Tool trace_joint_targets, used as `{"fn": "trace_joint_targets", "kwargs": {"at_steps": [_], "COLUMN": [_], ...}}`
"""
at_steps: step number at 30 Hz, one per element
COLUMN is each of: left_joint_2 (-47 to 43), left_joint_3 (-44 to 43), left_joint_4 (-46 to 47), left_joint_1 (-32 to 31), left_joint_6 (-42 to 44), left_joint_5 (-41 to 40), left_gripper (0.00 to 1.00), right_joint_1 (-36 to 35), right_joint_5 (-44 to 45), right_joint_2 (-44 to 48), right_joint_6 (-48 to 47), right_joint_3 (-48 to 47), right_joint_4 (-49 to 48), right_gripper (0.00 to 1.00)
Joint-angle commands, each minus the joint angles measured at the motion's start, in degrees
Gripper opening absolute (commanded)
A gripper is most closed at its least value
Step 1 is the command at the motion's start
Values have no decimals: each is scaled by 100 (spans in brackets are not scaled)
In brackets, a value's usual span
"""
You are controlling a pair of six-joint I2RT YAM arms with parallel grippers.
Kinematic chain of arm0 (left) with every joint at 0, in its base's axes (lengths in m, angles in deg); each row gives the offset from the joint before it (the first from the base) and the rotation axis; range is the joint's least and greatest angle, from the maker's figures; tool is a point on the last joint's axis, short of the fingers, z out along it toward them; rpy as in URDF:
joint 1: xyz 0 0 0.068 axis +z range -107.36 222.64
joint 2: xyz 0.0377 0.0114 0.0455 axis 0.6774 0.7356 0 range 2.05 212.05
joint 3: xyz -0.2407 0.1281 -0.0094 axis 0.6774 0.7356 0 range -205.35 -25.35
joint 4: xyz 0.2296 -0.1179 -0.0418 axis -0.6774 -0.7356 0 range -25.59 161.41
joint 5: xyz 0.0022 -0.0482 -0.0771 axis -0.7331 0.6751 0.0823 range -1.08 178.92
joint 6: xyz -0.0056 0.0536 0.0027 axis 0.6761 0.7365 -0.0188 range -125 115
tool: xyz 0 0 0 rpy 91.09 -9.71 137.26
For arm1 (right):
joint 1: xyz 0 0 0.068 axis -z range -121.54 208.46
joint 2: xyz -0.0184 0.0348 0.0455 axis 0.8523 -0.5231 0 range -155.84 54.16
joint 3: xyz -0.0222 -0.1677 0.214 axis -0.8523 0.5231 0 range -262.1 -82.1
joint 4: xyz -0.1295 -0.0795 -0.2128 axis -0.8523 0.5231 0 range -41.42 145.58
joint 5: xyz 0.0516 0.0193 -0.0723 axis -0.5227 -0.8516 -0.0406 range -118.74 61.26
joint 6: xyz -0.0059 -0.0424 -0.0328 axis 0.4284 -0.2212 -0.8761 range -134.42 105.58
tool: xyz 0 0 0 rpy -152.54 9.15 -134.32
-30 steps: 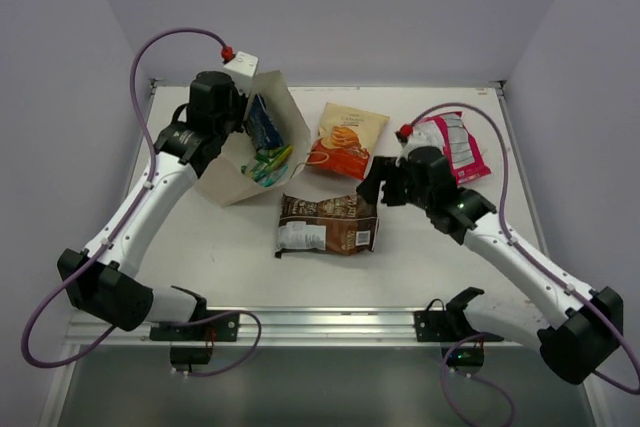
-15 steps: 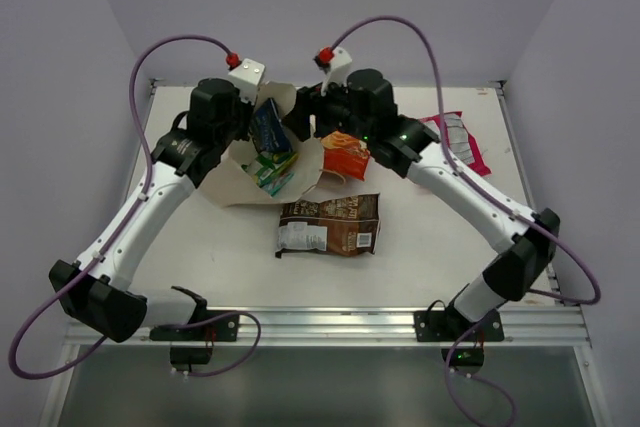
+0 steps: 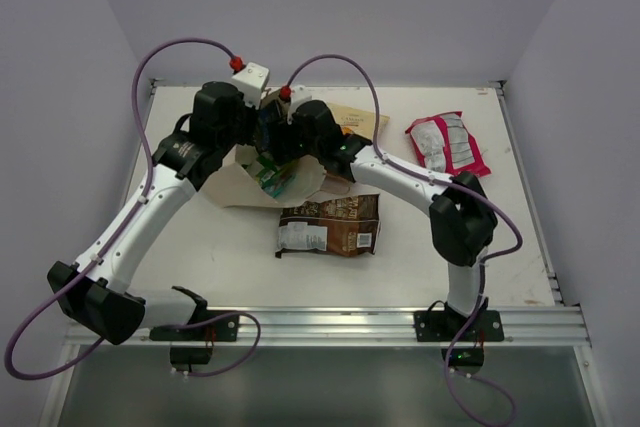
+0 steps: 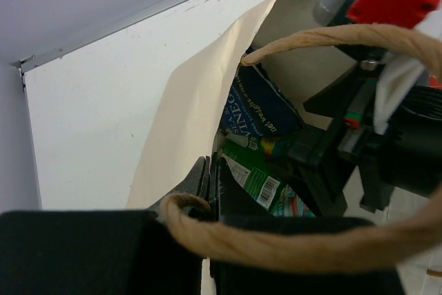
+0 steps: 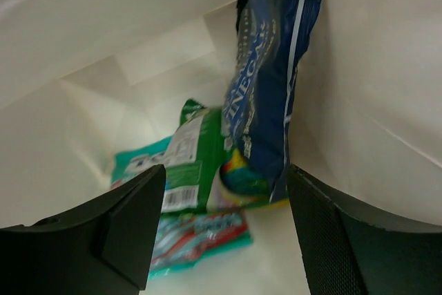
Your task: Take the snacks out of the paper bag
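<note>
The tan paper bag (image 3: 235, 185) lies tilted at the back left, mouth toward the right. My left gripper (image 4: 210, 179) is shut on the bag's rim beside a cord handle (image 4: 324, 36). My right gripper (image 5: 224, 202) is open, reaching into the bag's mouth, its fingers (image 5: 131, 222) spread with nothing between them. Inside lie a dark blue packet (image 5: 269, 81), a green packet (image 5: 193, 160) and a teal candy pack (image 5: 197, 236). On the table are a long dark brown packet (image 3: 330, 224), a pink-and-white packet (image 3: 448, 144) and orange-and-cream chips (image 3: 365, 119), partly hidden by the right arm.
The right arm (image 3: 400, 175) stretches across the table's middle from its base (image 3: 462, 319). Purple cables (image 3: 175, 47) loop above both wrists. The back wall stands just behind the bag.
My right arm has swung from the table's right side over to the bag, and its open gripper now sits inside the mouth. The left gripper keeps its hold on the rim.
</note>
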Motion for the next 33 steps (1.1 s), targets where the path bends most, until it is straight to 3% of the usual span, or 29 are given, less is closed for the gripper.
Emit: {"fn": "trace_joint_targets", "kwargs": {"at_steps": [1, 6, 9, 12, 14, 15, 17, 22, 27, 33], "left_joint_2": [-153, -144, -153, -153, -153, -170, -179, -171, -65, 67], "left_joint_3": [-39, -135, -144, -109, -65, -39, 23, 128, 76, -4], "left_joint_4": [-136, -215, -268, -338, -338, -338, -294, -224, -163, -101], "left_joint_1": [-4, -4, -4, -4, -4, -4, -4, -4, -4, -4], "left_joint_6": [-55, -37, -46, -46, -46, -55, -55, -90, -55, -63], "left_joint_5": [43, 96, 105, 70, 43, 26, -71, -456, -1019, -1249], "left_gripper": [0, 0, 0, 0, 0, 0, 0, 0, 0, 0], "right_joint_1": [5, 14, 5, 5, 5, 5, 5, 5, 5, 23], "right_joint_5": [330, 453, 444, 400, 400, 409, 339, -241, -732, -743], "right_joint_2": [-387, -854, -1083, -1092, -996, -812, -548, 671, 1745, 3353], "right_joint_6": [14, 40, 5, -74, -136, -162, -215, -233, -233, -303], "right_joint_3": [-141, -316, -422, -361, -318, -274, -230, 43, 218, 639], "right_joint_4": [-806, -1123, -1245, -1448, -1518, -1571, -1554, -1326, -413, 529], "right_gripper": [74, 74, 68, 45, 26, 12, 2, 0, 0, 0]}}
